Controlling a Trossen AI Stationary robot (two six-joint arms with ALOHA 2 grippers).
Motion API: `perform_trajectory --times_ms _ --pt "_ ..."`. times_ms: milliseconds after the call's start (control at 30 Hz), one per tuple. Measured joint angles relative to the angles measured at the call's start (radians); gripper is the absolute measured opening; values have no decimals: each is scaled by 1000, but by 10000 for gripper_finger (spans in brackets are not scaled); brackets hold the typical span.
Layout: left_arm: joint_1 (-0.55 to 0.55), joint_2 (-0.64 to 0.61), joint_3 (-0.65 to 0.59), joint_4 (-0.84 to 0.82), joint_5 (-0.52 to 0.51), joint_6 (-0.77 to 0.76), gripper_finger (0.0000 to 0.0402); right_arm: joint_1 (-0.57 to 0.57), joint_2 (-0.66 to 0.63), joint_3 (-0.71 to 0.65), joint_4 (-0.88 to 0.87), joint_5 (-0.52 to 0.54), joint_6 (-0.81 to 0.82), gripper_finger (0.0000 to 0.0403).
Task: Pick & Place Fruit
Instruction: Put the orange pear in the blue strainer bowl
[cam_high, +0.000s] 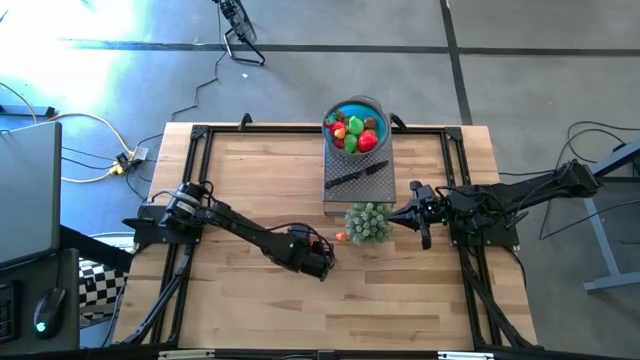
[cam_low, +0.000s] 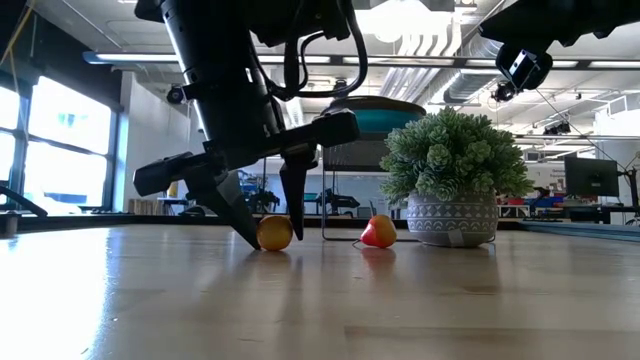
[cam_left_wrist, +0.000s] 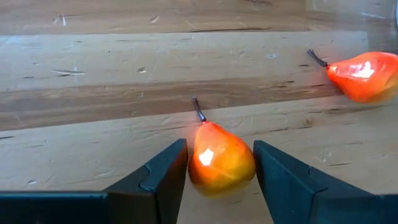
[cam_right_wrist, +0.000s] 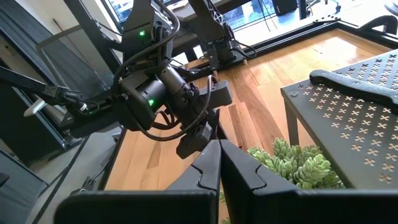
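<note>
A small orange-yellow pear-shaped fruit (cam_left_wrist: 221, 158) lies on the wooden table (cam_high: 250, 180), its stem pointing away from my left gripper (cam_left_wrist: 221, 186), which is shut on it. A second, redder fruit (cam_left_wrist: 364, 74) lies on its side just beyond, beside the potted plant (cam_low: 455, 175). The blue bowl (cam_high: 355, 128), holding several red, green and yellow fruits, stands on a dark perforated stand (cam_high: 345, 190) at the far middle. My right gripper (cam_right_wrist: 219, 155) hangs shut above the table right of the plant, holding nothing. My left gripper pinches the fruit's wide lower body (cam_left_wrist: 194, 168) between its two fingers (cam_left_wrist: 165, 180), one on each side. The fingers slant down at it from the table's left. The fruit's underside (cam_low: 275, 246) rests on the table top.
A black-handled knife (cam_high: 358, 175) lies on the perforated stand in front of the bowl. The plant's grey pot (cam_low: 450, 220) stands near the second fruit. Black frame rails (cam_high: 200, 160) run along the table's edges. Bare wood lies at the near side.
</note>
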Motion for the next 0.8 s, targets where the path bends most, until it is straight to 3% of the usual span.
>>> perform_trajectory --times_ms 367,800 --pt "0 -1 0 -5 5 -1 130 0 0 0 0 0 0 2" --pt "-1 0 16 -18 22 19 135 0 0 0 0 -4 1 2"
